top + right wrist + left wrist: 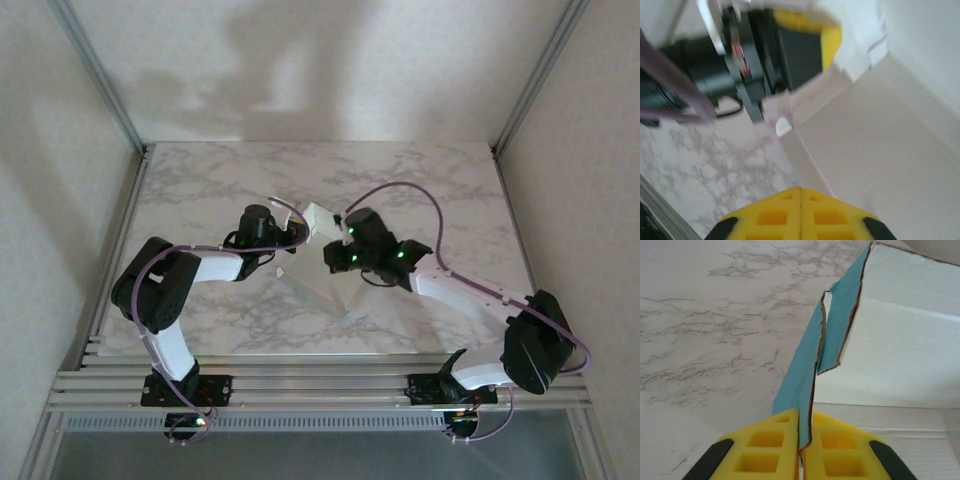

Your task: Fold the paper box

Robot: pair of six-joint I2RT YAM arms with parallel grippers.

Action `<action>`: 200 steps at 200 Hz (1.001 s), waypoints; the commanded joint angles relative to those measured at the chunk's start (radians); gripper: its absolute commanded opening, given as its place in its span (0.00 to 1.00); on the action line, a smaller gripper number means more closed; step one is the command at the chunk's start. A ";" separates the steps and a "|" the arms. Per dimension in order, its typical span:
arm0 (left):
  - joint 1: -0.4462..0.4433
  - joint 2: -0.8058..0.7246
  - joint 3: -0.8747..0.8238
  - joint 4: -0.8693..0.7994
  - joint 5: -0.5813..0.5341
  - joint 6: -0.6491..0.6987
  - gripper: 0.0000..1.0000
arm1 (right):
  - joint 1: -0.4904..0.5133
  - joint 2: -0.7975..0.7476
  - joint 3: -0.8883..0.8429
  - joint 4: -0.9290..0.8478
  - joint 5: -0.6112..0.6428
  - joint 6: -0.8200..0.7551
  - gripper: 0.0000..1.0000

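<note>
Turquoise paper box (890, 345) edge clamped by left gripper (801, 432) jaws; right gripper (801, 200) jaws together, its view blurred.

Nothing legible appeared anywhere: no words, numbers, brand marks or labels. The paper box (900, 340), rising just ahead of the left pincer (805, 422), showed plain turquoise and white faces without print. The yellow pads (765, 450) themselves carried no marking that could be read.
</note>
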 commanded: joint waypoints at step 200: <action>-0.017 -0.008 0.037 -0.154 0.060 0.043 0.10 | -0.311 0.545 0.407 0.236 -0.462 0.072 0.50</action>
